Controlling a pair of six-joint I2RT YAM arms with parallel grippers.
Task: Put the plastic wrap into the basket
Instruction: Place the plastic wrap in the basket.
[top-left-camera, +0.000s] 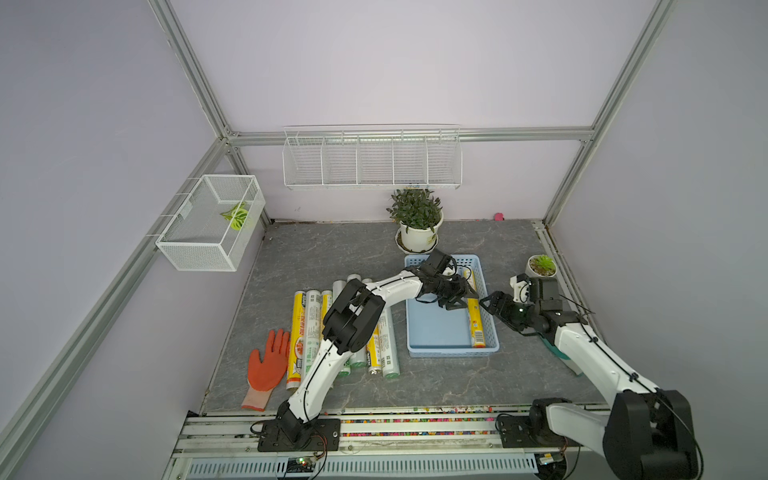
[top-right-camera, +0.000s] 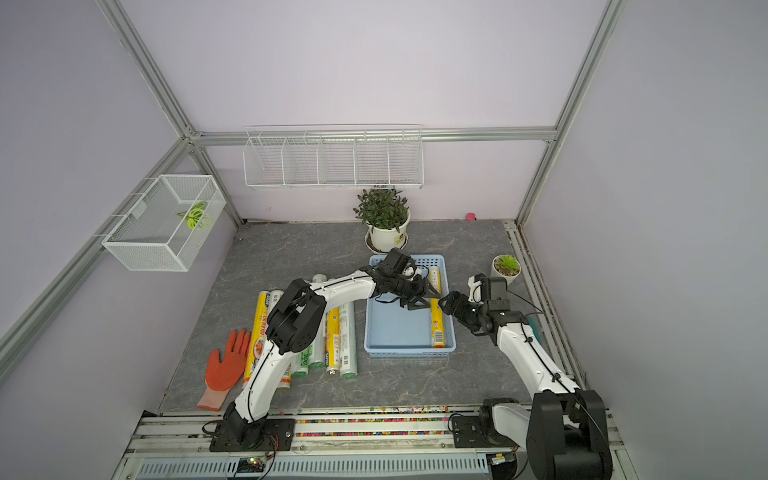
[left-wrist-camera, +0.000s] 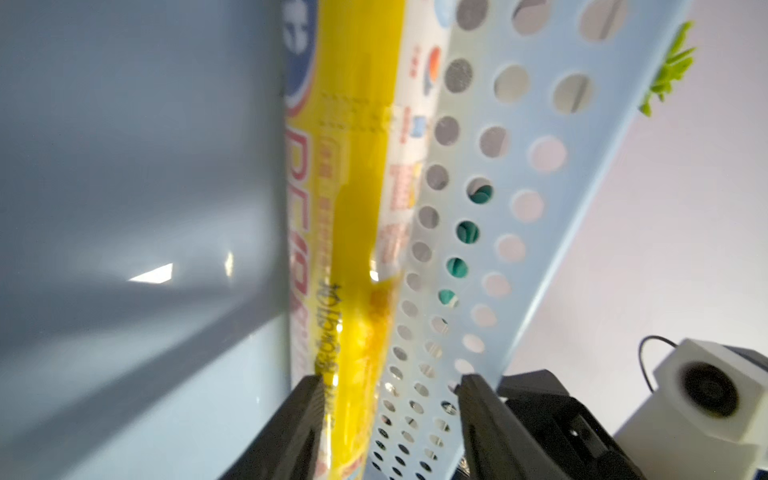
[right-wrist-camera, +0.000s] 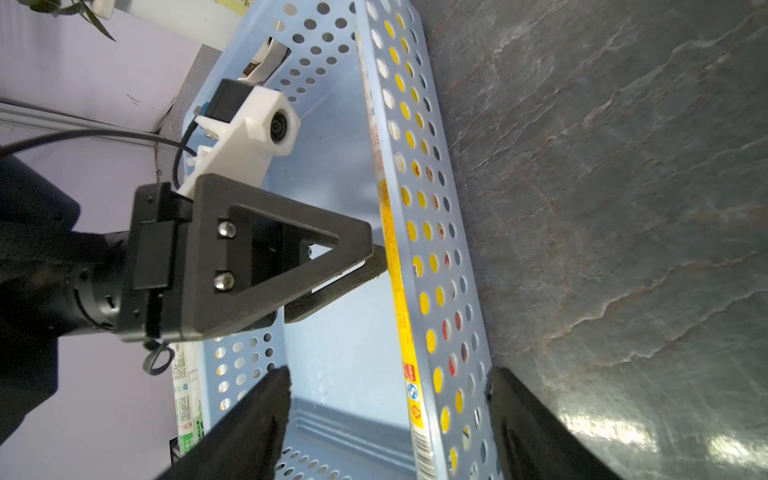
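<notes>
Left fingers (left-wrist-camera: 301, 424) are apart, straddling a yellow plastic wrap roll (left-wrist-camera: 357, 199) without clamping: one pad at the roll's edge, the other clear of it, over the perforated wall. Left gripper (top-left-camera: 465, 300) holds nothing. Right gripper (right-wrist-camera: 388, 374) is spread wide and empty, one finger over the basket (top-left-camera: 432, 328) floor, the other over the table (top-left-camera: 332, 257) outside that same wall. The two grippers' tips are near each other in both top views. The roll lies flat in the basket along the long wall nearer the right arm. Other rolls (top-left-camera: 305, 332) lie side by side on the table beside the basket, under the left arm, next to an orange glove (top-left-camera: 268, 365).
</notes>
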